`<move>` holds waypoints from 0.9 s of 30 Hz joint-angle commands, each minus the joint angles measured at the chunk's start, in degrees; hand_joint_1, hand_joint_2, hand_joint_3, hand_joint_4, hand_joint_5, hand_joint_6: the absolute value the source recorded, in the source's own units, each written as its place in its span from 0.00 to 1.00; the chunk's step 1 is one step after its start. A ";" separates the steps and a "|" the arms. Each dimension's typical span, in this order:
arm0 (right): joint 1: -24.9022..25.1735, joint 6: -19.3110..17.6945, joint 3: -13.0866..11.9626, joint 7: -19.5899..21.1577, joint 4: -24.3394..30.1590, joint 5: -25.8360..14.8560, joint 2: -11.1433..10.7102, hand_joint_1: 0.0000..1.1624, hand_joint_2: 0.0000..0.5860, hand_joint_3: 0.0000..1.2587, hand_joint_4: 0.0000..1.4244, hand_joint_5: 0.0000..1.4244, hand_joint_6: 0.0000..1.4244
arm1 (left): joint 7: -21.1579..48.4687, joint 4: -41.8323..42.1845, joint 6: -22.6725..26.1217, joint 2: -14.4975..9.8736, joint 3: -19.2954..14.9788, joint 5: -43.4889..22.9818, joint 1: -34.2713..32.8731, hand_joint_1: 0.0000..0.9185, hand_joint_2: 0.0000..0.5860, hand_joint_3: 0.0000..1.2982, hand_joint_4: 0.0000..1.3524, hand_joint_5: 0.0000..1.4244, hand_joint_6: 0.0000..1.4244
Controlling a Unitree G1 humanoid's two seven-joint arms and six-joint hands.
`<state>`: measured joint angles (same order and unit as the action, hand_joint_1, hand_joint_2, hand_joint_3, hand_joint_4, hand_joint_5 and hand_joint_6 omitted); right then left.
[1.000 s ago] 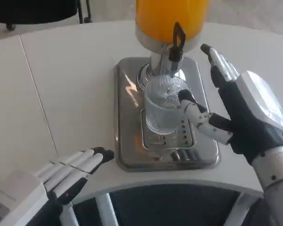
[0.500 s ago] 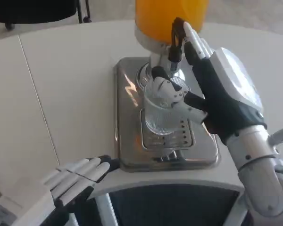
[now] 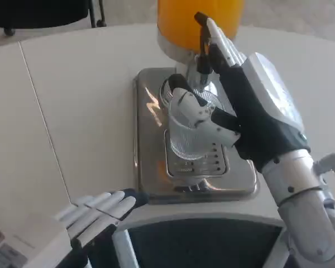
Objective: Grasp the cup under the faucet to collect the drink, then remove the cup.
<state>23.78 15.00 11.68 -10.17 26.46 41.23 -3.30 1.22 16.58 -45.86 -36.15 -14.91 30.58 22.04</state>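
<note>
Right now, cup point(image 3: 188, 129): clear ribbed glass, upright on the perforated drip grate point(image 3: 198, 162), directly below the faucet point(image 3: 202, 62).
Cup contents: cannot tell whether any drink is inside.
Right hand point(image 3: 251, 111): reaches in from the right; its thumb lies across the cup's near rim and side, while its long fingers point(image 3: 219, 44) stretch upward past the faucet's black lever, against the dispenser. The palm sits just beside the cup. Whether the hand truly grips the cup cannot be told.
Left hand point(image 3: 95, 209): at the near edge of the tabletop, fingers straight, side by side and holding nothing, well apart from the cup.
Dispenser point(image 3: 198, 19): orange-filled tank on a silver collar, standing at the back of the steel base tray point(image 3: 151, 139).
Base tray: shiny rectangular metal, reflecting light, resting flat on the tabletop.
Tabletop point(image 3: 84, 100): white, smooth, with a thin seam running diagonally on the left and a curved near edge.
Room: a dark chair base point(image 3: 44, 14) at top left; pale floor beyond the far right.
</note>
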 commanded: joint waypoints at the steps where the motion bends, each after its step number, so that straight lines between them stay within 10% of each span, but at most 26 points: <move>1: -0.56 -0.35 1.12 0.14 1.05 -0.10 -0.67 0.25 0.81 0.00 0.00 0.00 0.00 | 1.13 0.22 0.54 0.30 0.23 0.64 0.18 0.00 0.17 0.08 0.01 0.08 0.11; 27: 1.77 0.57 9.07 -3.54 -4.19 8.65 -5.91 0.25 0.81 0.00 0.00 0.00 0.00 | 1.46 -0.39 -0.71 -0.41 -0.80 -0.41 1.52 0.00 0.17 0.08 0.01 0.09 0.12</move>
<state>26.29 15.96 18.42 -10.80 24.13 49.89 -8.68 1.86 16.49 -45.80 -36.07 -15.24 30.43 22.84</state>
